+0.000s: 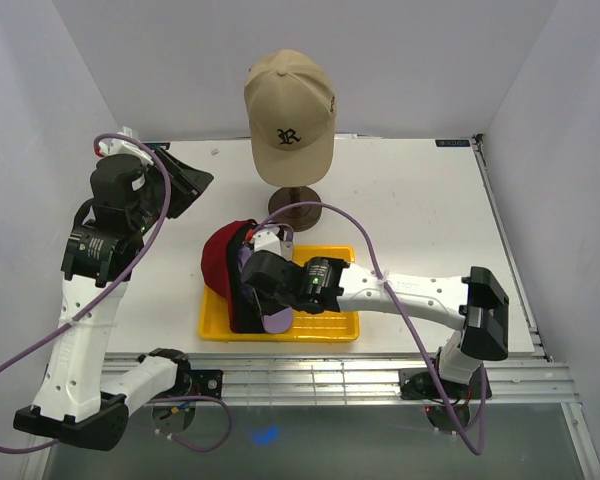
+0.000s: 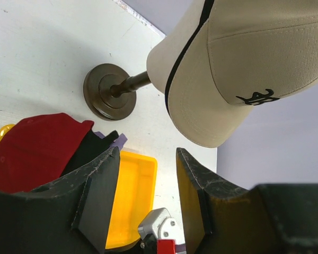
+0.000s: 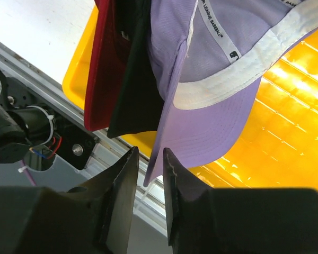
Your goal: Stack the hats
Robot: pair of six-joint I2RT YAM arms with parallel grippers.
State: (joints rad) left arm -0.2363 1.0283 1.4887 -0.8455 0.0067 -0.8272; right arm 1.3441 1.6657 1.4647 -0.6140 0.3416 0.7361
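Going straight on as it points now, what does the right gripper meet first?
The lavender cap's brim, whose edge sits at the right gripper's narrow gap; depth unclear, but nothing nearer shows.

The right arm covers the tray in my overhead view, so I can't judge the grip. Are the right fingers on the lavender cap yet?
Observer: In the right wrist view, the brim edge of the lavender fabric cap sits right at the narrow gap between the right fingers. I can't tell whether it's pinched.
Operator: What's beside it?
Observer: The black fabric cap, then the red fabric cap, side by side over the yellow plastic tray.
Operator: And the other arm?
Observer: In the left wrist view, the left fingers stand apart with nothing between them, facing the tan fabric cap.
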